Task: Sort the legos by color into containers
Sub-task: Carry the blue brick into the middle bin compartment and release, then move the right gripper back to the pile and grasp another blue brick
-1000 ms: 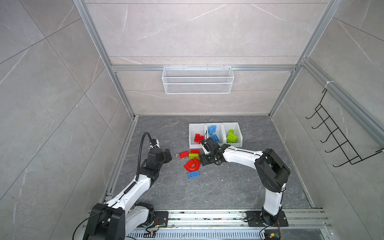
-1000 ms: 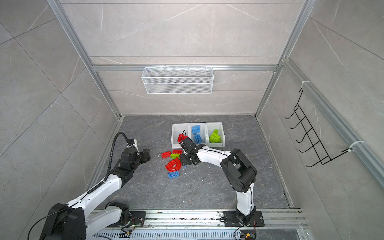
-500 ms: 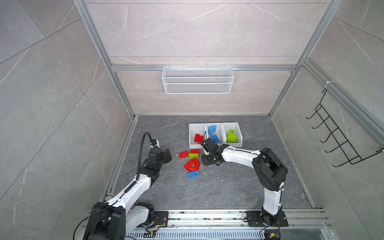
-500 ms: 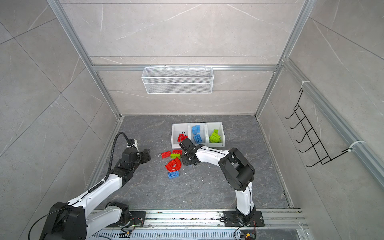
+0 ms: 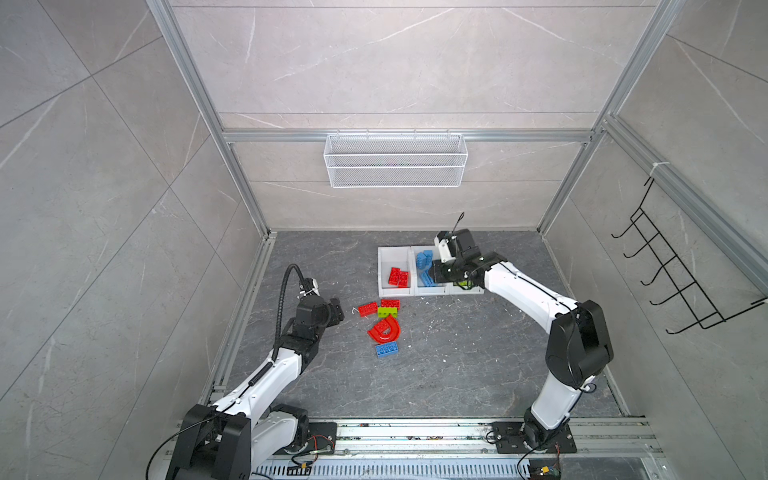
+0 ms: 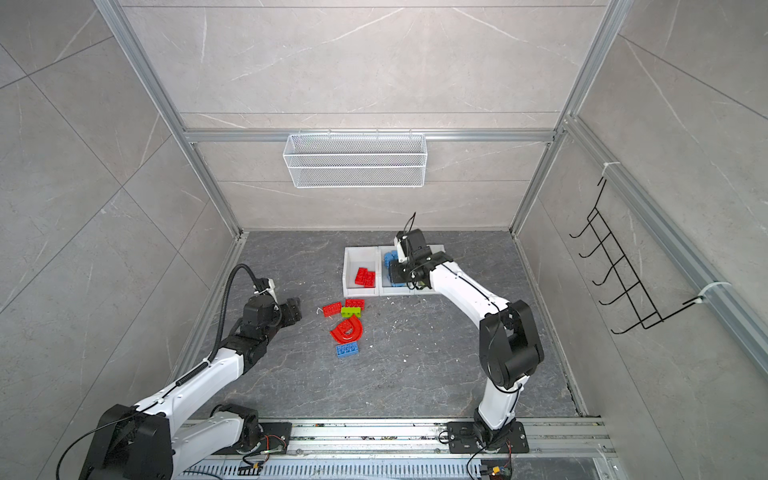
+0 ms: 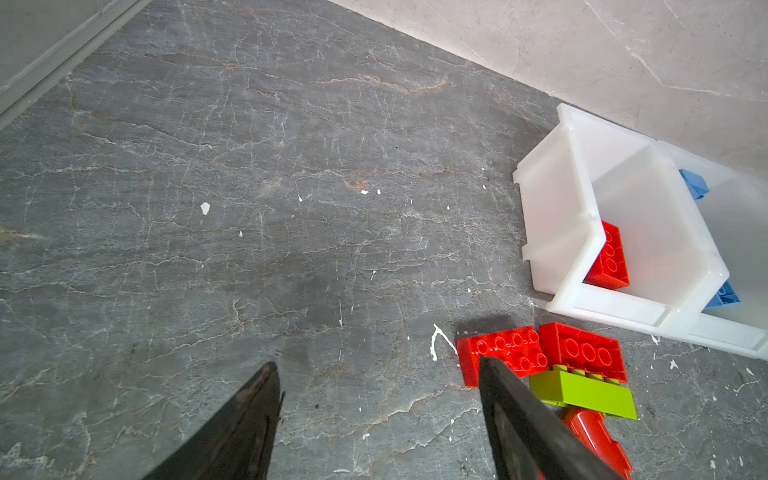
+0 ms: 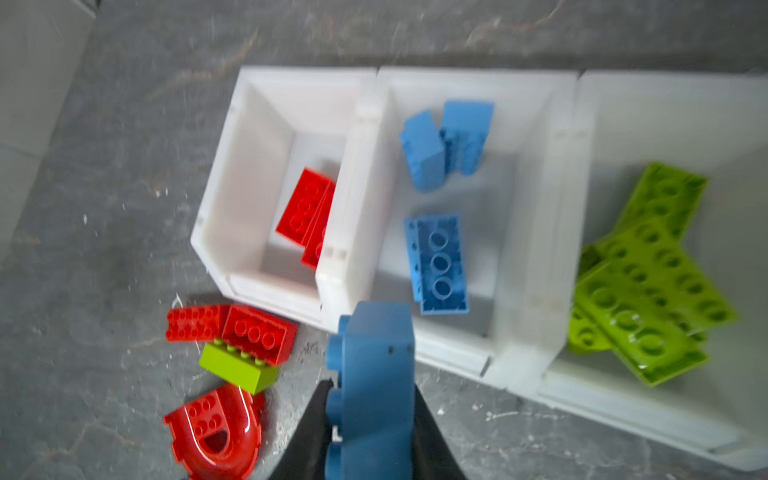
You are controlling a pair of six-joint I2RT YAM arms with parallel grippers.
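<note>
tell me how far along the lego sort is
Done: binned reds, binned blues and binned greens each lie in their own of the bins. In hand: the right tool is shut on the held blue by the bins. Left: two loose reds, a loose green, the arch and a loose blue on the floor; the left tool is open beside them.

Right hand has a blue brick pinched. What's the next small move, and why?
Probably ease the right hand a little forward over the middle bin before opening. The held blue brick seems to hang at that bin's near rim, and only blue bricks lie inside it.
</note>
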